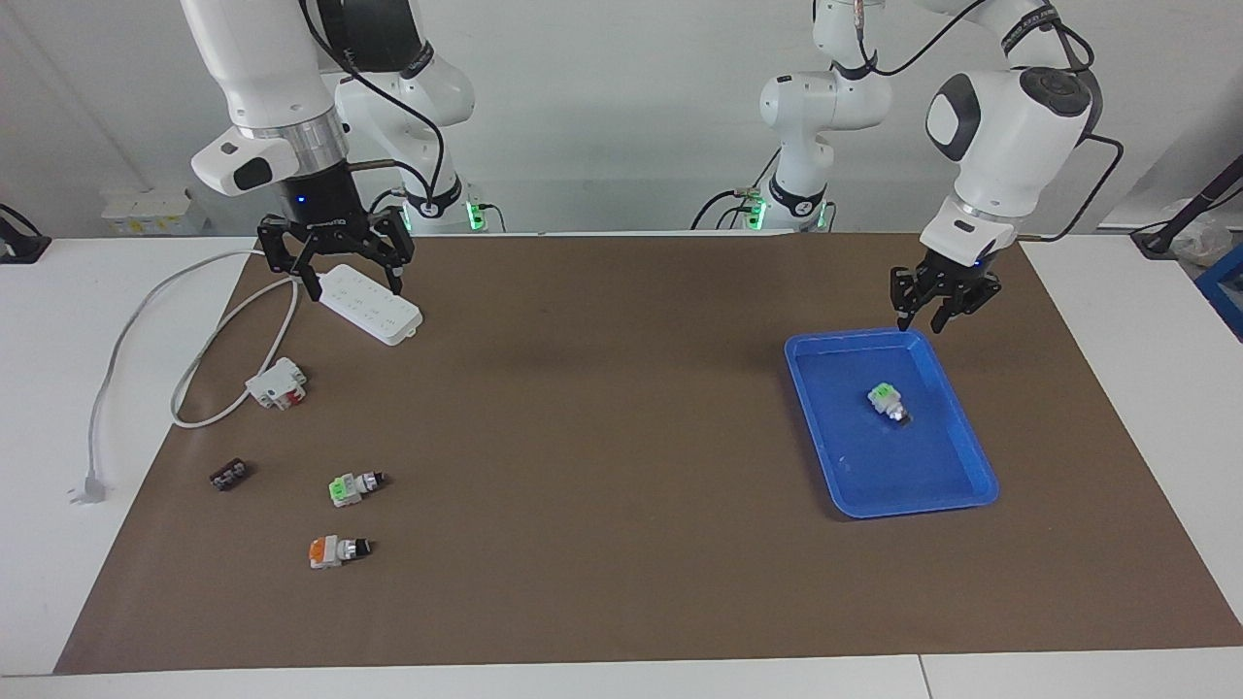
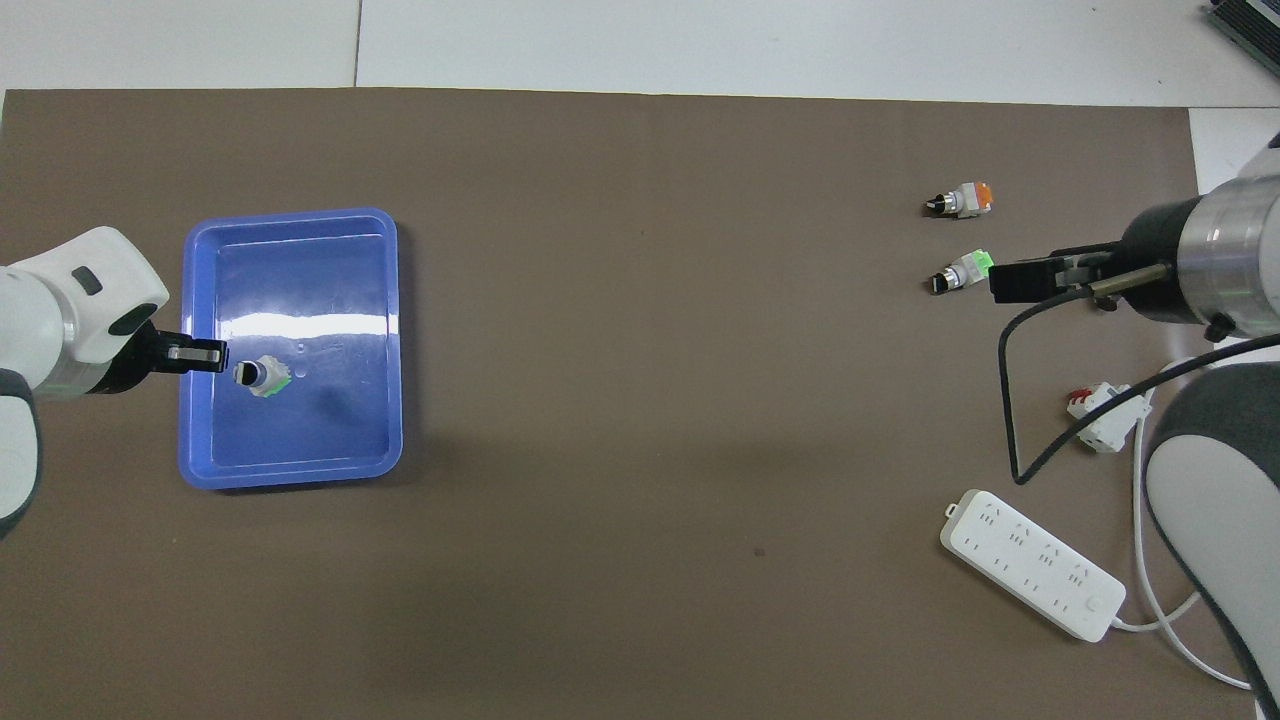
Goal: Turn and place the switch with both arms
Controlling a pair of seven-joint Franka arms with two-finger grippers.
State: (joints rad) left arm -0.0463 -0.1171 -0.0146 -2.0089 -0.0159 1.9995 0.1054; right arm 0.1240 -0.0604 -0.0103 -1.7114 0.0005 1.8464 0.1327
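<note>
Blue plastic caught the eye first: a tray (image 1: pixel 957 466) sat toward the left arm's end of the surface (image 1: pixel 621 388), with one green-ended switch (image 1: pixel 888 402) still falling into it. The left gripper (image 1: pixel 944 303) hung high above the tray, fingers spread and holding nothing, the falling switch below it.

The right gripper (image 1: pixel 335 260) hovered high up, farther out than a white power strip (image 1: pixel 372 304), its fingers splayed wide and empty too. Roughly below it on the surface lay the second green switch (image 1: pixel 353 486), then an orange-ended one (image 1: pixel 337 550), with a white-and-red block (image 1: pixel 277 383) and a small dark part (image 1: pixel 228 475) off to the side.

To my eye one placement looked nearly finished and the next pick-up had not begun. It would call for the right gripper to come down squarely over the green switch, clear of its orange neighbour.
</note>
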